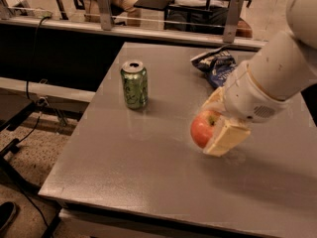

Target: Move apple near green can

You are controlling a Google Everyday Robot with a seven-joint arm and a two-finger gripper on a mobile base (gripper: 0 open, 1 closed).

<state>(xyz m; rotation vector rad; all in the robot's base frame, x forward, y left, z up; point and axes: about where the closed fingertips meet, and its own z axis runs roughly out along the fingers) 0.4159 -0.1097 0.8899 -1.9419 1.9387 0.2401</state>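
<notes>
Both fingers (225,139) of my tool (210,128) are clamped around the apple (200,129), apart from the green can (134,86) on the tabletop (148,172).

A: We're seeing the apple (200,129), red-orange with a yellowish patch. The gripper (210,127) is clamping it from both sides, right of the table (148,182) centre.

B: And we're logging the green can (134,85) standing upright, silver top, pale swirly print. It's sitting left of the apple, further back, clearly apart from it.
</notes>
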